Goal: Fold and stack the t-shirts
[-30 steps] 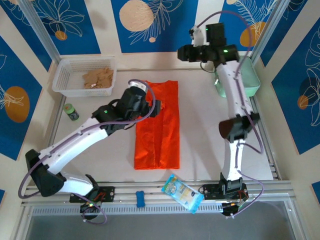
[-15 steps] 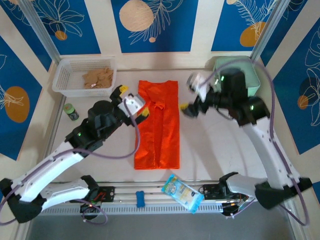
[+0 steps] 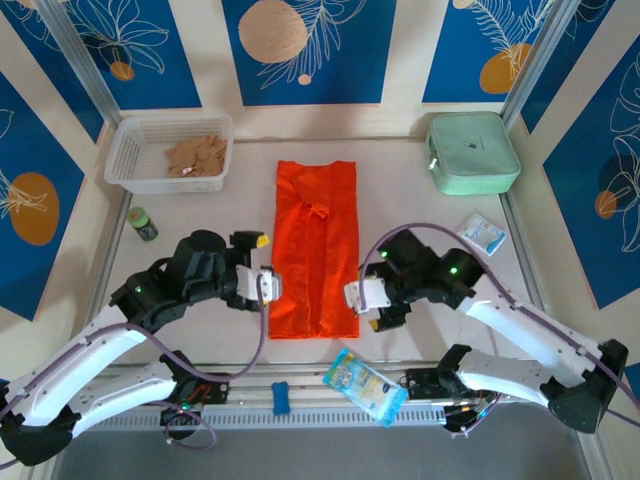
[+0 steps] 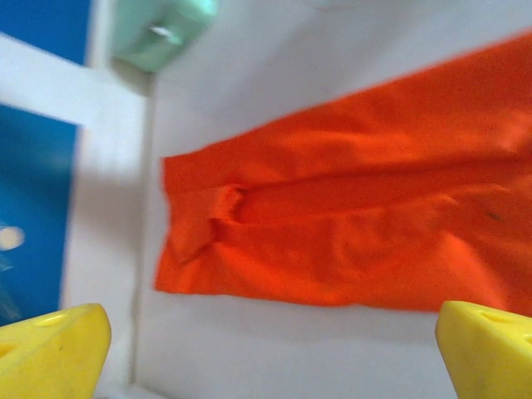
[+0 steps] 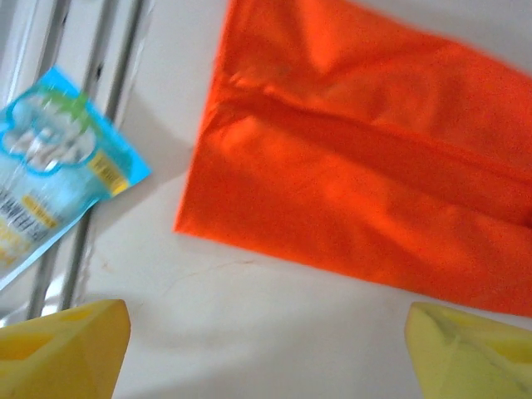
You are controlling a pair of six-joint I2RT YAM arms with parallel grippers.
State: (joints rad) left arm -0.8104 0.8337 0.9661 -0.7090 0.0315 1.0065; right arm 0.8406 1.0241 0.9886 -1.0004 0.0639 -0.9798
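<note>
Pale tabletop [image 3: 420, 230] | bright orange-red thin cloth t-shirt [image 3: 316, 250] lies mid-table, folded into a long strip | I have left gripper [image 3: 265, 265] and right gripper [image 3: 362, 298] wide, empty, flanking its near end | my guess: set to lift that hem crosswise

Blue walls [image 3: 330, 60], seemingly leaf-printed, surround a pale table [image 3: 240, 160].
</note>
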